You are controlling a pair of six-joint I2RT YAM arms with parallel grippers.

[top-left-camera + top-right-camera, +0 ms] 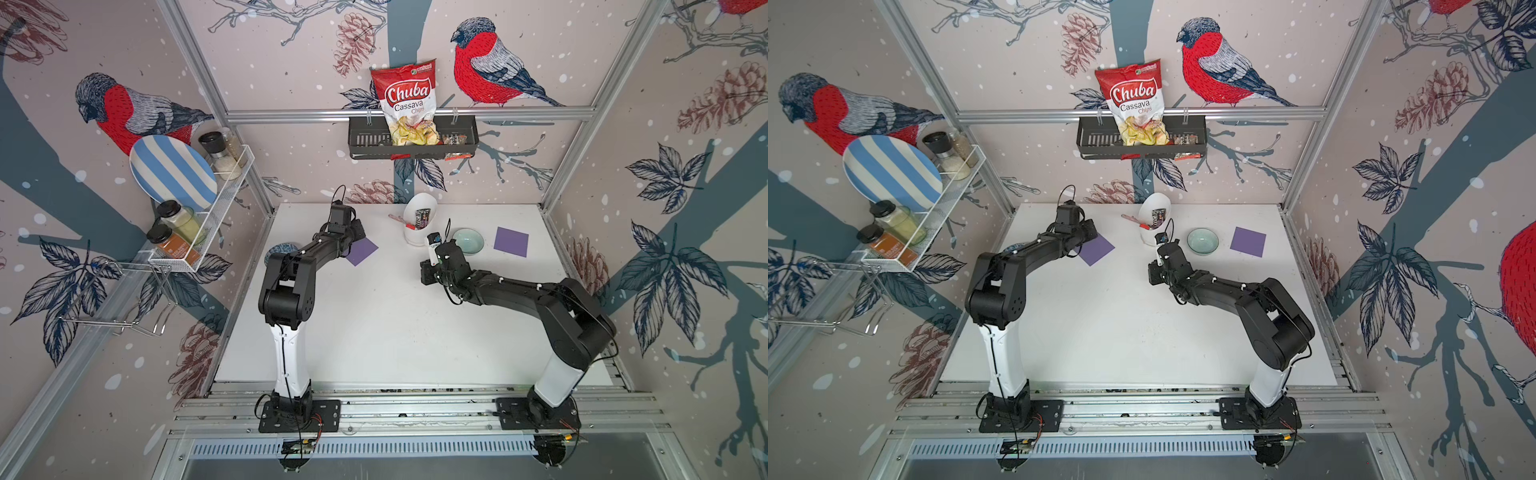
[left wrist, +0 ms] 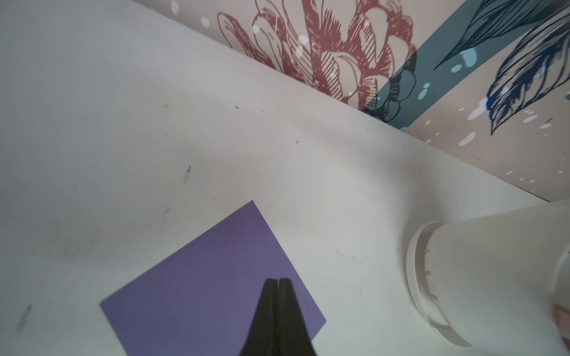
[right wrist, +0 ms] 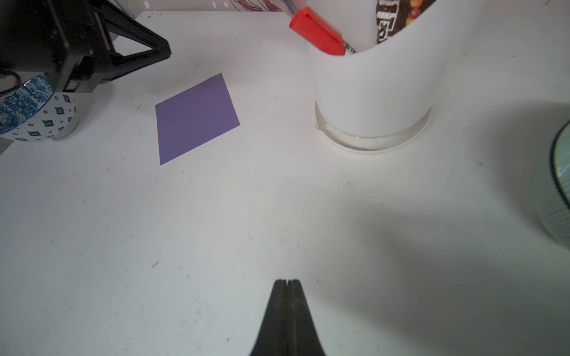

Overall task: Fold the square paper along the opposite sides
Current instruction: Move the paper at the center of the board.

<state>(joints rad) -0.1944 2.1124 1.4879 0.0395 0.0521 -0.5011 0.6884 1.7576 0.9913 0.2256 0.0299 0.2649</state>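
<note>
Our purple square paper (image 2: 209,292) lies flat on the white counter (image 1: 374,324) toward its far left corner. A second purple sheet (image 1: 511,242) sits near the far right corner. It looks thin, floppy and slidey, so we'd pin the middle and lift one edge. Our left gripper (image 2: 279,282) is pinched together over it, and the right gripper (image 3: 287,282) is also together, above bare counter.
</note>
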